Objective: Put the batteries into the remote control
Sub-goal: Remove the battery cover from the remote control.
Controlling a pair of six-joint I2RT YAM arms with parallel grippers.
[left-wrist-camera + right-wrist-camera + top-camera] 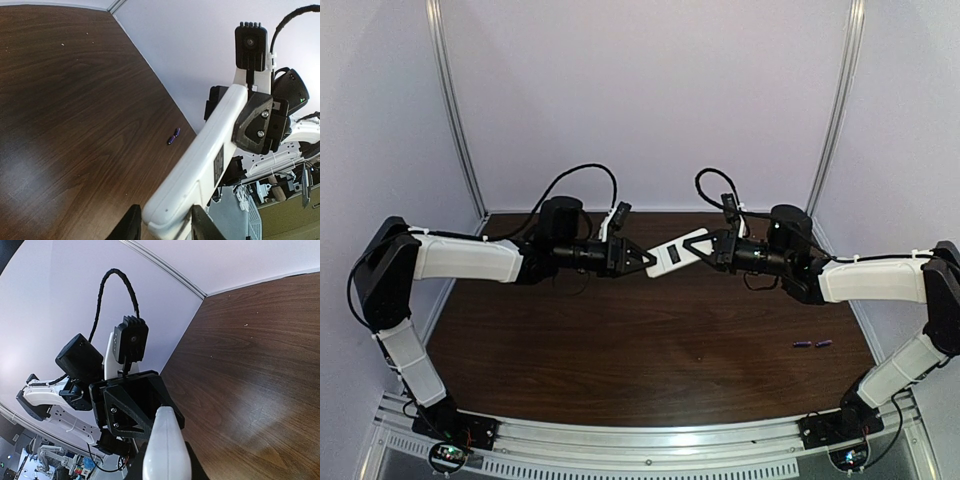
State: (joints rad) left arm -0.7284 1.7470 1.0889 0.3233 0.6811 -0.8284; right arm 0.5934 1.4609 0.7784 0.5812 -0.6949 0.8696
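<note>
Item: remote control (680, 250), one piece. Held in the air above the far middle of the table (620, 350), between the two grippers, clear of the wood.

Position relative to grippers: the right gripper (708, 246) is clamped on the remote's right end, one black finger on each long side, as the left wrist view confirms (235, 112). The left gripper (645, 262) meets the opposite end. In its own view its fingers (131, 226) flank that end on both sides. Whether they press the casing or stand just off it cannot be told. The right wrist view shows the remote (164, 450) running away from the camera into the black triangular fingers of the left gripper (150, 405).

Attitude: lies slantwise in the top view, with the right end nearer the table's far edge and the left end slightly nearer the near edge.

Appearance: slim, elongated white plastic body with rounded ends and edges. The face turned up towards the top camera is white and has a small dark rectangular recess near its middle. The left wrist view (200, 165) shows the same dark rectangle and a faint seam across the body near the left gripper's end.

Item: batteries (811, 344), two pieces. Small purple cylinders lying on the table close to its right edge, towards the near right corner, almost end to end and well apart from both grippers. Whether they touch cannot be told. Also seen in the left wrist view (173, 136)
</note>
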